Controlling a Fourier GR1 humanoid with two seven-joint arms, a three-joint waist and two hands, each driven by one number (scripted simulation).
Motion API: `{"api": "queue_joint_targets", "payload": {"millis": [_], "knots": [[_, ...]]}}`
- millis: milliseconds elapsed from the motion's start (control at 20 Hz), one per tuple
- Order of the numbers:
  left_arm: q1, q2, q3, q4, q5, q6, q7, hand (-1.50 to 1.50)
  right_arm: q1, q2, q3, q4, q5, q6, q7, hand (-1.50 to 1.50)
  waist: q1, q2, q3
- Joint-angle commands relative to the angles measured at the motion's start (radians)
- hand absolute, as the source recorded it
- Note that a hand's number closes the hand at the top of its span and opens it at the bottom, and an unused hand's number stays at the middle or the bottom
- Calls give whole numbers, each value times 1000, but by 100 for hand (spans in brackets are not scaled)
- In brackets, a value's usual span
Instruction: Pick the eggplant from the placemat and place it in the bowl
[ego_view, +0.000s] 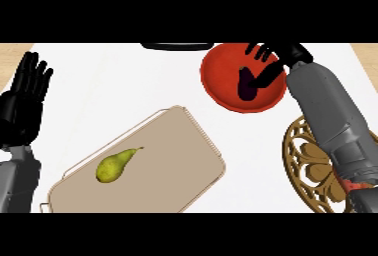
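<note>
The dark purple eggplant (245, 84) lies inside the red bowl (221, 70) at the back right of the counter. My right hand (284, 56) hovers over the bowl's far right side. Its fingers are spread and relaxed, and its thumb reaches down beside the eggplant; part of the bowl's rim is hidden by it. The tan placemat (162, 150) lies at the front centre, holding only a yellow-green pear (114, 165). At the left edge my left hand (22, 102) rests open, fingers up.
A gold openwork trivet (308, 162) sits at the right, partly under my right forearm. A dark flat object (177, 46) shows at the back edge, left of the bowl. White countertop lies between the placemat and the bowl.
</note>
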Motion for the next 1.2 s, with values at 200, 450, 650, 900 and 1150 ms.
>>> {"api": "queue_joint_targets", "payload": {"millis": [200,450,650,900,1150], "knots": [[9,11,-1,-62,15,-10,49,0,-4,38,-174,80,-159,-100,-135,-150,16,2,1],[-5,2,6,10,-2,-4,-18,0,-4,-20,-269,66,-224,-233,-228,-150,7,9,1],[-55,28,31,9,12,4,29,0,-4,-119,-346,91,-290,-207,-220,-150,-7,3,1],[-14,-10,-12,-8,-15,11,15,0,40,-269,-427,159,-353,-140,-273,-150,6,9,2],[-21,8,-7,-56,4,2,64,0,121,-368,-486,207,-410,-26,-392,-150,17,11,4]]}}
